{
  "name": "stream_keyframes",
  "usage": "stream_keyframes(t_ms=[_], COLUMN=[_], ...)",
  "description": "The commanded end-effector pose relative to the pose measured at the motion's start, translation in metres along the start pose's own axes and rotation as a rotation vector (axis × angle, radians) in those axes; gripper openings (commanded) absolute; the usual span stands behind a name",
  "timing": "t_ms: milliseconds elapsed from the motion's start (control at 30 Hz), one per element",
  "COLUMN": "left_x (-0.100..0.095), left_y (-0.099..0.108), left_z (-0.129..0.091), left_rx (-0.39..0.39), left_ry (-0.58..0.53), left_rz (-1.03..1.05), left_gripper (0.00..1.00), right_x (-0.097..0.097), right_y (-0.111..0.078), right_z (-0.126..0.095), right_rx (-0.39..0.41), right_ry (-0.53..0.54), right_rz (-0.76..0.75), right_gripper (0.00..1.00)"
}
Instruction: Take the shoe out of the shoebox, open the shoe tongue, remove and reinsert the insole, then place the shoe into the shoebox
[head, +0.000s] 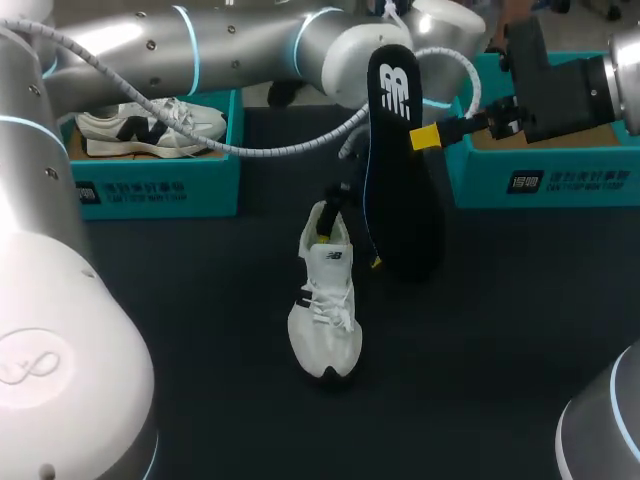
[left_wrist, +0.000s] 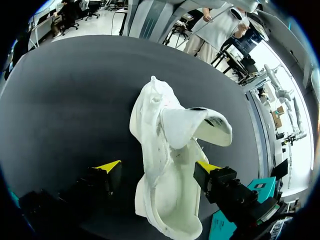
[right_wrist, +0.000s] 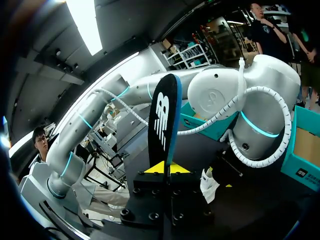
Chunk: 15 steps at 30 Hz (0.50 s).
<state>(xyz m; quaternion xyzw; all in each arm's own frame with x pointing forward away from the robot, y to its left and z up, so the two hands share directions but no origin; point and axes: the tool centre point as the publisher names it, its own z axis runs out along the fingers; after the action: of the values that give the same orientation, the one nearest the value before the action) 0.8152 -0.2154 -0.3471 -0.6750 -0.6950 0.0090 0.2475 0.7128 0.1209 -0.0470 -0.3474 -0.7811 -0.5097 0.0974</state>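
Note:
A white shoe (head: 325, 310) lies on the black table, toe toward the near edge. In the left wrist view the shoe (left_wrist: 165, 170) has its tongue (left_wrist: 200, 125) folded out. My left gripper (left_wrist: 157, 167) stands open astride the heel end, its yellow fingertips (left_wrist: 107, 166) clear of the shoe on one side and close to it on the other. From above, the left gripper (head: 350, 250) hangs just over the heel. My right gripper (head: 430, 135) is shut on the black insole (head: 400, 170), which hangs upright beside the shoe. The right wrist view shows the insole (right_wrist: 162, 120) rising from the right gripper (right_wrist: 162, 167).
A teal shoebox (head: 160, 185) at the back left holds a second white shoe (head: 150, 128). Another teal shoebox (head: 540, 180) stands at the back right, behind my right gripper. My left arm (head: 230, 50) spans the back of the table.

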Motion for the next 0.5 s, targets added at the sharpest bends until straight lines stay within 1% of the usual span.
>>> stream_keyframes(t_ms=[33, 267, 500], left_x=[0.017, 0.024, 0.032], left_y=[0.012, 0.021, 0.021], left_z=[-0.013, -0.034, -0.052], left_rx=[0.042, 0.083, 0.095], left_ry=[-0.100, -0.257, -0.427], left_rz=[-0.001, -0.021, 0.019], left_gripper=[1.00, 1.00, 1.00], right_x=[-0.001, -0.001, -0.001], right_y=[0.002, 0.002, 0.002], right_z=[0.003, 0.003, 0.003], right_rx=[0.002, 0.002, 0.002], right_ry=[0.000, 0.000, 0.000], right_rz=[0.001, 0.001, 0.001], right_gripper=[0.00, 0.00, 0.00])
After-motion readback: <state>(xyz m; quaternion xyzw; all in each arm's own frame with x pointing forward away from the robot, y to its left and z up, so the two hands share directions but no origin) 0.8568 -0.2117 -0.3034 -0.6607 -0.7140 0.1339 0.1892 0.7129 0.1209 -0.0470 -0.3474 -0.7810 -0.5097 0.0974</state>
